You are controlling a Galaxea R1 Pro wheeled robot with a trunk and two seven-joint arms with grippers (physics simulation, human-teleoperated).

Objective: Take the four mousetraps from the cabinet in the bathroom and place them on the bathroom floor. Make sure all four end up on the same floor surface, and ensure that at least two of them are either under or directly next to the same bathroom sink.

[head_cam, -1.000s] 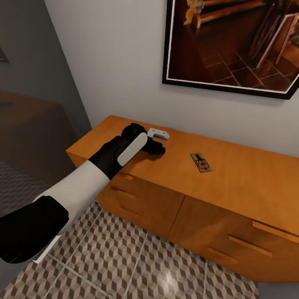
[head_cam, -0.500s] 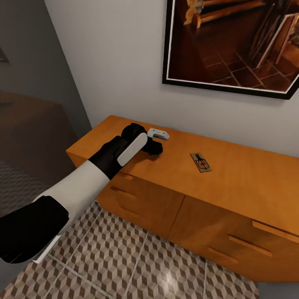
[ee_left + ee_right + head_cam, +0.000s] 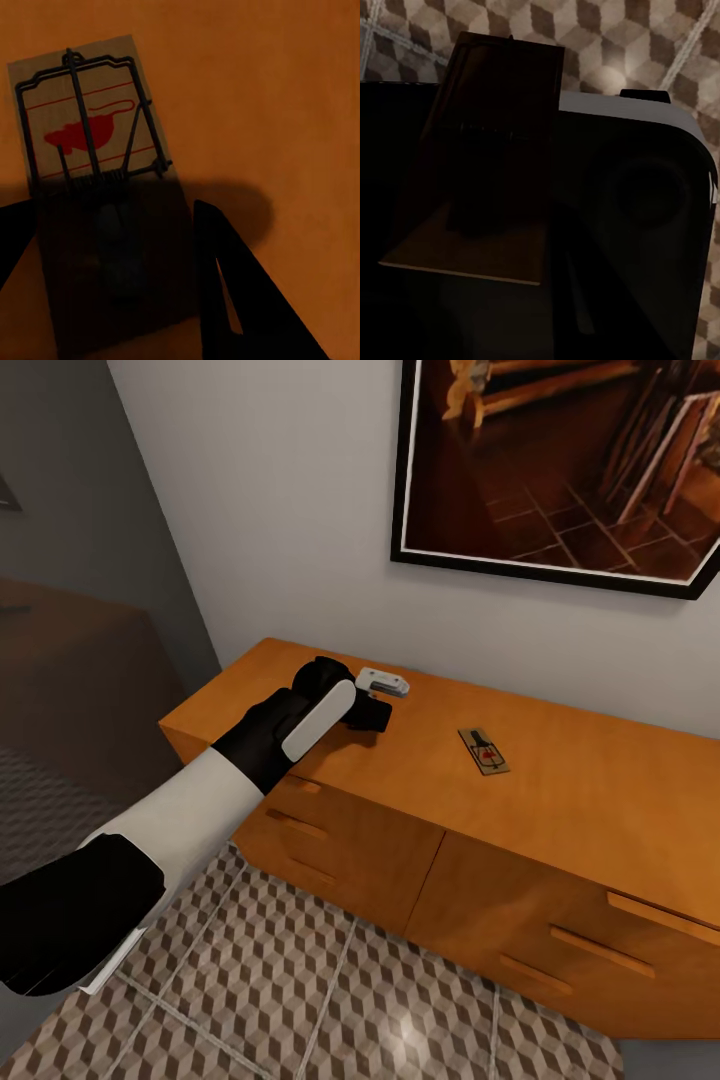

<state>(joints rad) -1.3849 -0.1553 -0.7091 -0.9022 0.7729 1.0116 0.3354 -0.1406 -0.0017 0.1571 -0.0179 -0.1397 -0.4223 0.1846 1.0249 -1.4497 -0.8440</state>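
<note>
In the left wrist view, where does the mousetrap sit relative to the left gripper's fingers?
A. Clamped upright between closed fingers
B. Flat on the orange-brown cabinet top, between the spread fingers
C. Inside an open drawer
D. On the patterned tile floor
B: the mousetrap lies flat on the wooden cabinet top, with the left gripper straddling its near end, dark fingers on either side and not visibly closed on it.

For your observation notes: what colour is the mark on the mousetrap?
Red, on the mousetrap; clearest in the left wrist view.
</note>
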